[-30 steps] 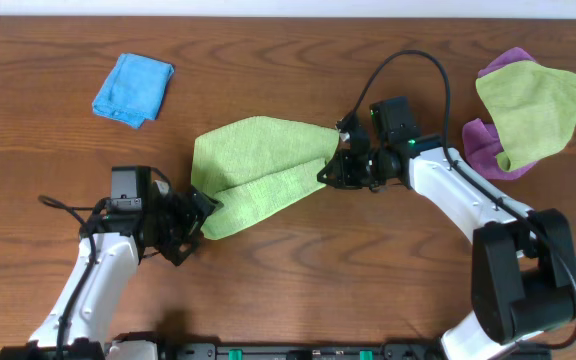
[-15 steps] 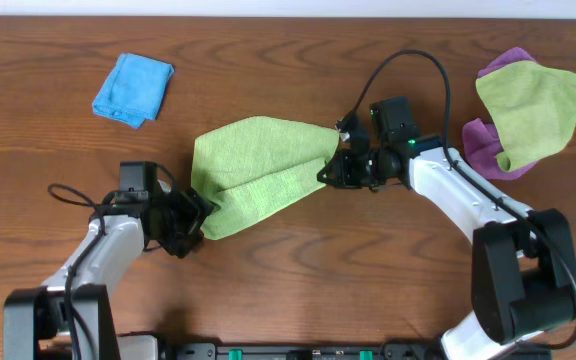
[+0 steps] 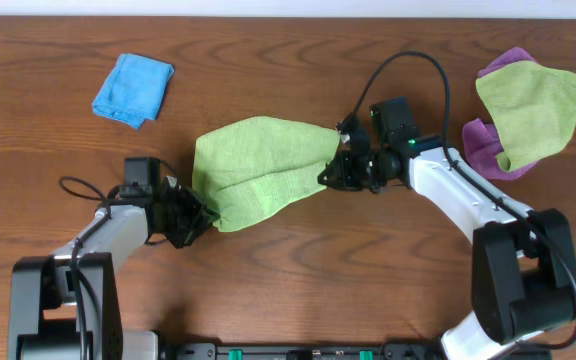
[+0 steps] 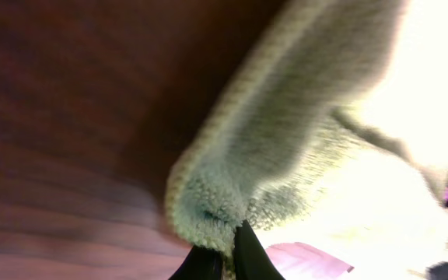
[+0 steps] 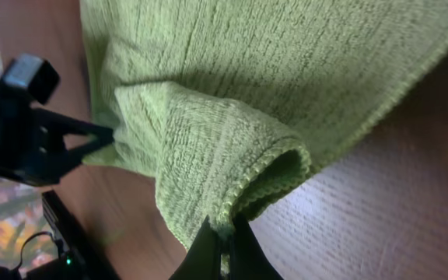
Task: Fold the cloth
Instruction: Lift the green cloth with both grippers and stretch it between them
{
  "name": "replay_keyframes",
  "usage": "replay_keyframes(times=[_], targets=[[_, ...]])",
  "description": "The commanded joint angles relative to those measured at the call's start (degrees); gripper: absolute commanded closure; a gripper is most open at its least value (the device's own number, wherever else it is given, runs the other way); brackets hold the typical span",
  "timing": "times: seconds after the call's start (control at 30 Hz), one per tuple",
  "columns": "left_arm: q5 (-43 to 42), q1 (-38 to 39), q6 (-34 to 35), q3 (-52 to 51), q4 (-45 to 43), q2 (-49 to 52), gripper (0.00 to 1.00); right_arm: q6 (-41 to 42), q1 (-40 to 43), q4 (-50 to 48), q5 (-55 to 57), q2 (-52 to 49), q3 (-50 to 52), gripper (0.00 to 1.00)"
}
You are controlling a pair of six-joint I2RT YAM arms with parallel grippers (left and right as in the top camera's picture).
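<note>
Lime-green cloth [image 3: 258,168] lies mid-table [image 3: 298,290], partly doubled over itself, with one flap lapped across the lower half. Its long axis runs roughly left–right with a slight tilt: the lower-left end points at the left arm, and the upper-right end narrows to a tip at the right arm. Left gripper [image 3: 206,212] is clamped on the lower-left corner; the left wrist view shows its fingers [image 4: 249,260] pinched together on the rolled edge. Right gripper [image 3: 335,163] is clamped on the right-hand tip; the right wrist view shows its fingertips [image 5: 247,263] closed on a folded-over hem, with the cloth spreading away toward the left gripper. The right tip looks raised off the wood; cannot tell for the left corner. Blue cloth [image 3: 133,88] sits upper left, well apart. Pale yellow-green cloth [image 3: 531,108] sits far right, overlapping a purple cloth [image 3: 480,148].
</note>
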State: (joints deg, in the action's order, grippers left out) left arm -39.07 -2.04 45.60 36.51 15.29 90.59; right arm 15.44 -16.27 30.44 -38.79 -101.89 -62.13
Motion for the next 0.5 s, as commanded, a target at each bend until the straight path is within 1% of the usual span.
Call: replay_keyframes(times=[0.0,0.07,0.13,0.2,0.23,0.3,0.4,0.47], targets=[[-2.49,-0.07,-1.92,6.05,1.03,-3.65,0.94,-3.52,0.72,1.36,-0.44,3.82,-0.28,0.99],[-1.95,-0.07,-1.86,10.23,1.16,-5.57,0.94,-5.44,0.72,0.61,0.37,6.86,-0.31,0.99],[0.31,-0.07,-0.72,14.84,1.18,-6.45,0.94,-5.66,0.70,-2.69,5.46,10.25,-0.33,0.99],[2.36,0.15,-0.13,18.93,1.16,-6.08,0.94,-5.66,0.66,-7.72,9.97,12.22,-0.33,0.99],[3.82,0.35,-0.09,20.92,1.14,-5.53,0.94,-5.66,0.66,-12.04,12.13,12.76,-0.35,0.99],[5.95,0.70,0.68,23.47,0.31,-4.07,0.94,-5.64,0.79,-17.68,14.25,12.57,-0.44,0.99],[6.62,0.90,2.95,25.35,-4.76,-1.18,0.94,-5.62,0.76,-24.83,17.53,10.88,-0.61,0.99],[6.49,0.96,5.27,26.01,-9.97,1.20,0.94,-5.64,0.85,-27.17,19.91,9.18,-1.60,0.99]])
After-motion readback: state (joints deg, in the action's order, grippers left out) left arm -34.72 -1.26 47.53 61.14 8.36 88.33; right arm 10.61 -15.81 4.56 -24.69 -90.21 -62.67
